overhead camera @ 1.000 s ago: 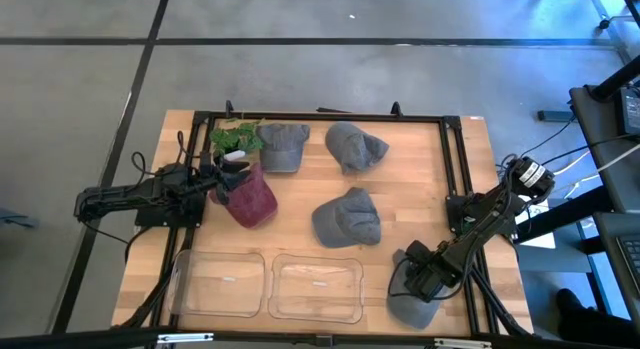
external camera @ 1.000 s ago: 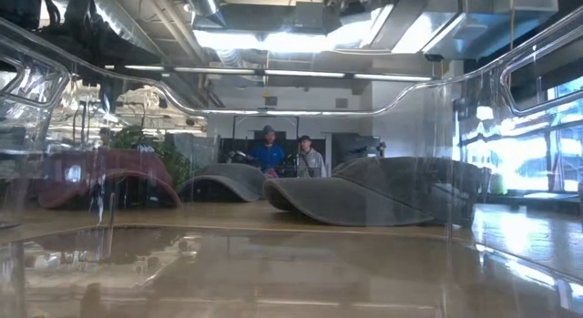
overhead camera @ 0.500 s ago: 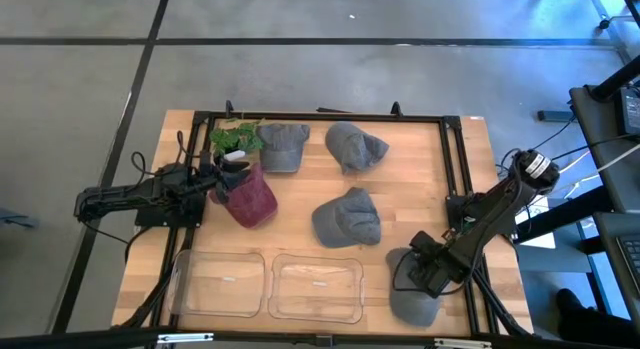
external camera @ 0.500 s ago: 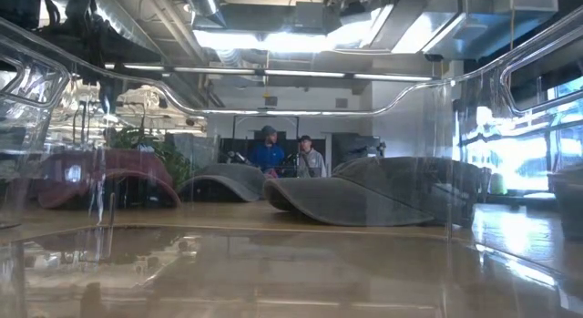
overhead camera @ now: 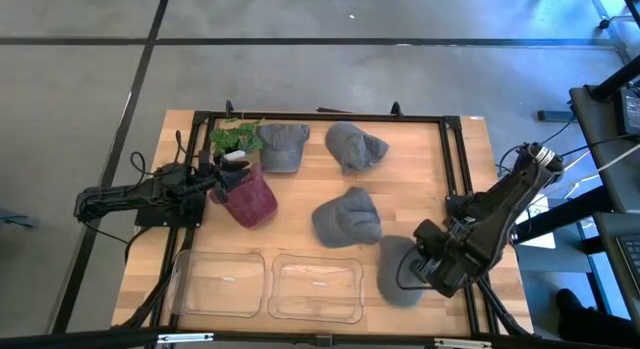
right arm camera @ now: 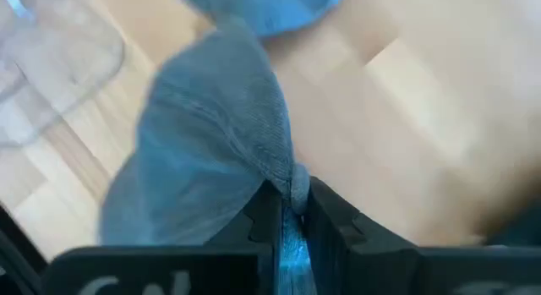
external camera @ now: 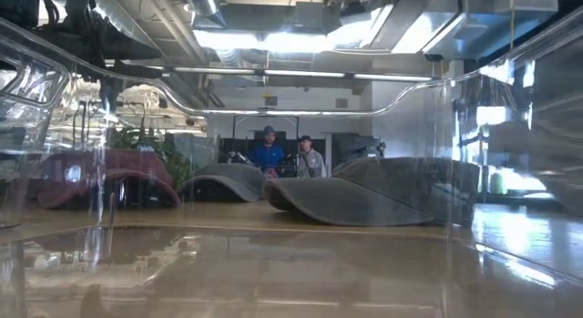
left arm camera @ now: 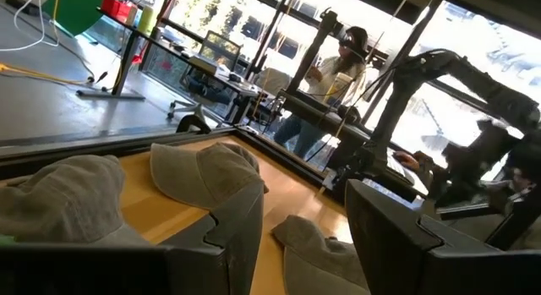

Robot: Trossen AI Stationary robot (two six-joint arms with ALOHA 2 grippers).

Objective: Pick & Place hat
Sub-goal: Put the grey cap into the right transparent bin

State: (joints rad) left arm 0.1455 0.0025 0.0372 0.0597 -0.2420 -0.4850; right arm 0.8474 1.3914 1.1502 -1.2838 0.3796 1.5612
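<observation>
My right gripper is over the table's near right part, shut on a grey hat that shows blue-grey in the right wrist view. In the low view this hat is a grey blur behind the tray wall. Three more grey hats lie crown up on the wood. A maroon hat lies at the left. My left gripper is open, beside the maroon hat, and waits there. My right gripper pinches a bunched fold of the grey hat's cloth between its two fingers. The fingers come from above, slanting toward the table's left. The hat hangs slack below them; whether its lower end touches the wood, I cannot tell.
Two clear trays sit along the near edge, left of the held hat. A green plant stands at the far left by the left gripper. A black frame rims the table. People stand in the room behind.
My right gripper has risen and moved from the near right corner toward the table's far side, staying shut. The grey hat has come with it, drawn up off the wood and shifted left, closer to the right-hand clear tray.
</observation>
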